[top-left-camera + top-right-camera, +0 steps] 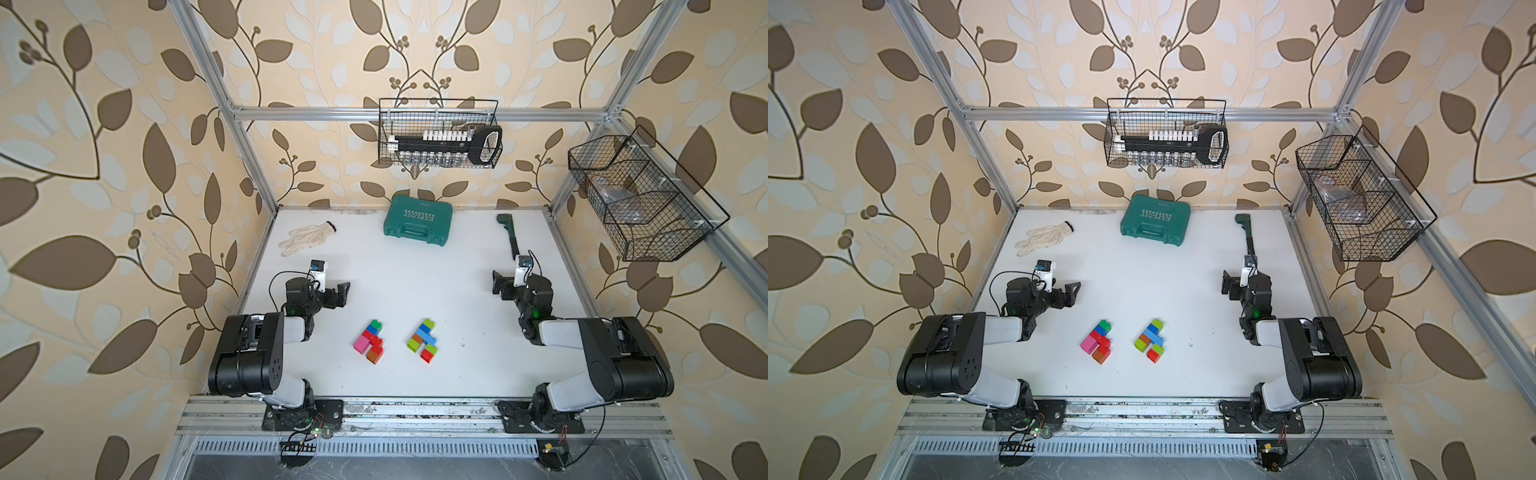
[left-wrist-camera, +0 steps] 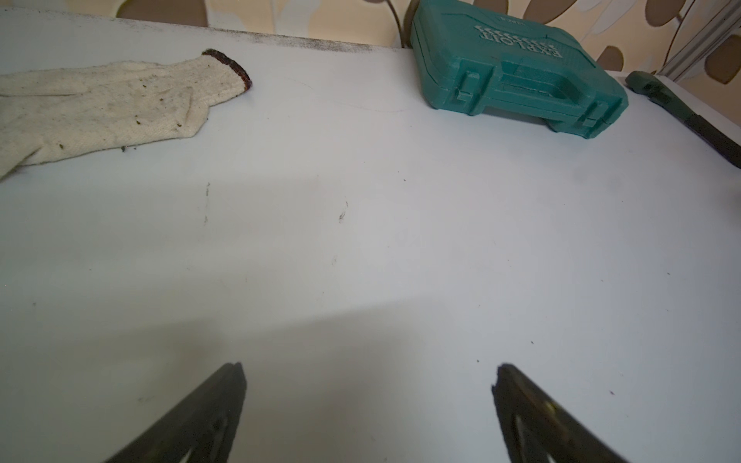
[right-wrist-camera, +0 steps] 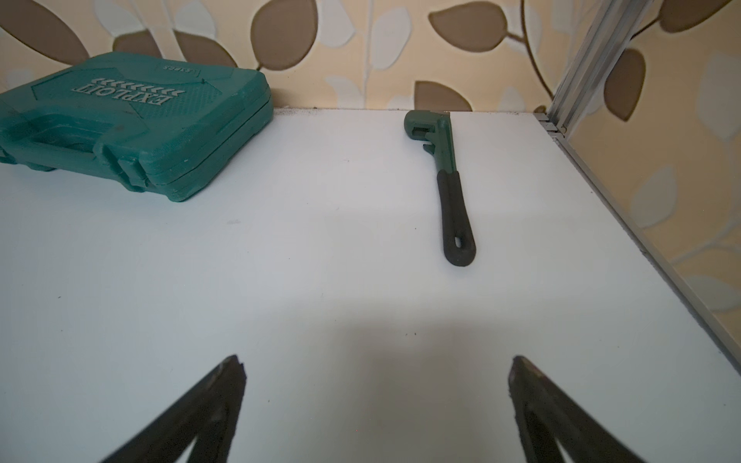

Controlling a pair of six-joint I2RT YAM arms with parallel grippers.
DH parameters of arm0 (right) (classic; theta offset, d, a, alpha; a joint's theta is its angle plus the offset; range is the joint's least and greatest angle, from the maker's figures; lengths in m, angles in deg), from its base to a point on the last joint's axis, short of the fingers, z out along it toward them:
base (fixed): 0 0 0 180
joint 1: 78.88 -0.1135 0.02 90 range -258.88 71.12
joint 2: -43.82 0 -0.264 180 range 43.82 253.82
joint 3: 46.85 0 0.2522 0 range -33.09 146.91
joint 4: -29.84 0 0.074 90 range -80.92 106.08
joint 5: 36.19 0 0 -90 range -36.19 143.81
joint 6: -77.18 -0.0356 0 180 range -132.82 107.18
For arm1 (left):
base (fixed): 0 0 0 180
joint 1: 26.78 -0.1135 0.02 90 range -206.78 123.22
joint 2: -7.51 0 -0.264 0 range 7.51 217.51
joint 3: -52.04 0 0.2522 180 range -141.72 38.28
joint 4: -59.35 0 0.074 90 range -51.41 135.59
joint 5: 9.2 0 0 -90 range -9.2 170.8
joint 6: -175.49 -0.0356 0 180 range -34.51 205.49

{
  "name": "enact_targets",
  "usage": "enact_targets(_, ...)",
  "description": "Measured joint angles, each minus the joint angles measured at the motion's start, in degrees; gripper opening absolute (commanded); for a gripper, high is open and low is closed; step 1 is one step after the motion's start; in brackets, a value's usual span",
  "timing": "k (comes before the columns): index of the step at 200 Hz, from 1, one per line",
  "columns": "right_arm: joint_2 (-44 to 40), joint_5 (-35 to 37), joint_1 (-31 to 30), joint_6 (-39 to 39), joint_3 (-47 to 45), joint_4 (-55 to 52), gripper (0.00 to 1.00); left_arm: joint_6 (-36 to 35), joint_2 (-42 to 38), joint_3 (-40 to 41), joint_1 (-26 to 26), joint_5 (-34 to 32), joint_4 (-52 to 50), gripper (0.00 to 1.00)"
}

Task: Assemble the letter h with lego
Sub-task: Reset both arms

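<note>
I read the white tabletop [image 1: 399,266] as a clock face seen from above, with 12 at the far wall and 6 at my two bases.

My left gripper [image 1: 343,294] hung at about 9 o'clock over bare table. Its two black fingers [image 2: 224,401] were spread wide apart with nothing between them, and its wrist view showed only white surface in the gap. My right gripper [image 1: 497,283] hung at about 3 o'clock, its fingers [image 3: 224,393] just as widely parted, and it gripped nothing either.

The small studded plastic lego bricks lay in two clusters just short of the centre, on the 6 o'clock side. The left cluster [image 1: 369,341] sat toward 7 o'clock, with green, blue, red, pink and orange bricks packed against one another. The right cluster [image 1: 423,340] sat toward 5 o'clock, made up of lime, blue, orange and red bricks. The two clusters were near each other but apart, with a strip of white table between them. Both grippers were well apart from the bricks. I could not tell whether the bricks in each cluster were pressed together or only lying side by side.

A closed teal plastic case [image 1: 417,220] with a moulded handle lay flat at 12 o'clock. An off-white knitted work glove [image 1: 305,239] lay at about 10 o'clock. A green pipe wrench with a black handle [image 1: 509,232] lay at about 2 o'clock, its head toward the far wall.
</note>
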Motion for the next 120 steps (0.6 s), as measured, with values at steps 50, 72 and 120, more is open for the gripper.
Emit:
enact_targets(50,0.0,0.02,0.0,-0.2,0.0,-0.96,0.98,0.02,0.0,0.0,0.0,0.0,0.0,0.99)
enact_targets(72,0.0,0.02,0.0,-0.2,0.04,-1.33,0.98,0.02,0.0,0.0,0.0,0.0,0.0,0.99)
enact_targets(120,0.0,0.02,0.0,-0.22,0.07,-1.68,0.98,0.02,0.0,0.0,0.0,0.0,0.0,0.99)
